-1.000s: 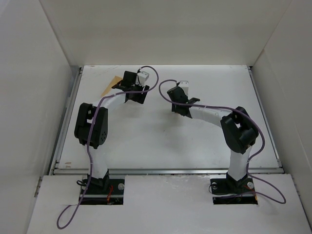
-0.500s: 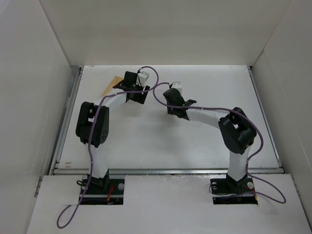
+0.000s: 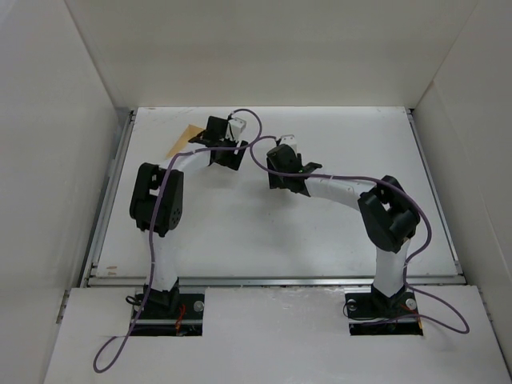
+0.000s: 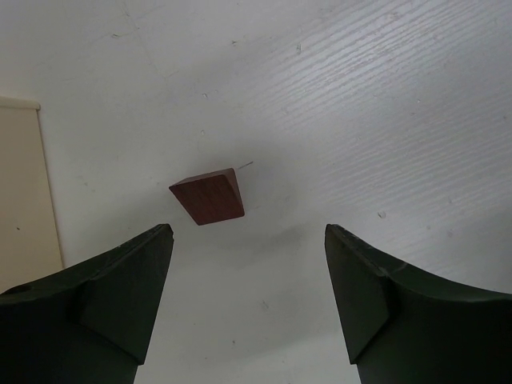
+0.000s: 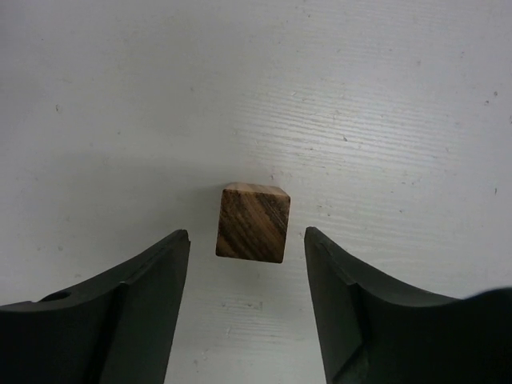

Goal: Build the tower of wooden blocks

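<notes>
A dark reddish-brown cube lies on the white table, just ahead of my left gripper and nearer its left finger. That gripper is open and holds nothing. A brown cube with dark streaked grain rests on the table at the tips of my right gripper. The right gripper is open, with a gap showing on each side of the cube. In the top view the left gripper and the right gripper hang close together over the far middle of the table, and both cubes are hidden beneath them.
A pale tan flat wooden piece lies just left of the left gripper and shows again as the pale wooden piece at the edge of the left wrist view. White walls enclose the table on three sides.
My right gripper has slid left towards the left gripper and opened wider. The left gripper's jaws have spread a little wider and its arm has shifted slightly.
</notes>
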